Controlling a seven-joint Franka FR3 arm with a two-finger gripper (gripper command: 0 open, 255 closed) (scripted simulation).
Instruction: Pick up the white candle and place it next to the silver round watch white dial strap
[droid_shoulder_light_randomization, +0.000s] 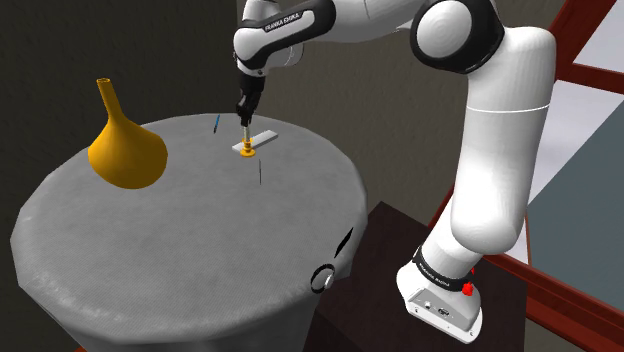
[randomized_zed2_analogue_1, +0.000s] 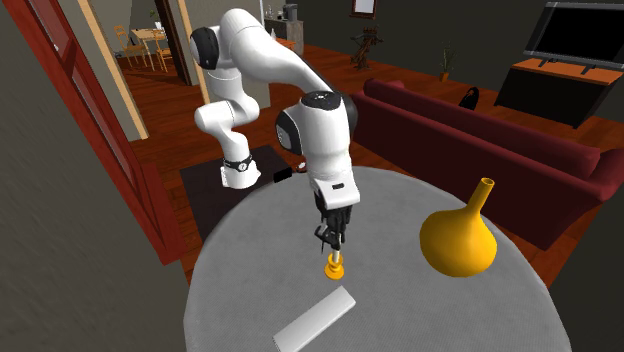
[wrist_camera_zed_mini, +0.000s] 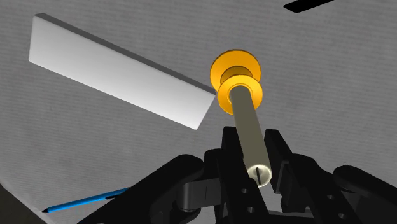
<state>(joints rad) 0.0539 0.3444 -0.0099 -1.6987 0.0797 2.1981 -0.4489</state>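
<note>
A pale off-white candle (wrist_camera_zed_mini: 246, 118) stands in a gold holder (wrist_camera_zed_mini: 236, 67) on the grey round table (droid_shoulder_light_randomization: 180, 230), right beside a flat white slab (wrist_camera_zed_mini: 121, 70). My gripper (wrist_camera_zed_mini: 253, 139) hangs straight above it, and both black fingers clasp the candle's upper end. From the side, the gripper (droid_shoulder_light_randomization: 244, 112) points down onto the candle (droid_shoulder_light_randomization: 245, 140), whose holder base sits at table level. The watch (droid_shoulder_light_randomization: 324, 277), a silver ring with a dark strap, lies at the table's edge nearest the stand, well apart from the candle.
A large orange vase (droid_shoulder_light_randomization: 126, 150) with a thin neck stands on the shoulder view's left. A blue pen (droid_shoulder_light_randomization: 216, 124) lies beyond the candle and a dark thin stick (droid_shoulder_light_randomization: 260, 172) just in front of it. A red sofa (randomized_zed2_analogue_1: 480, 150) lies behind the table.
</note>
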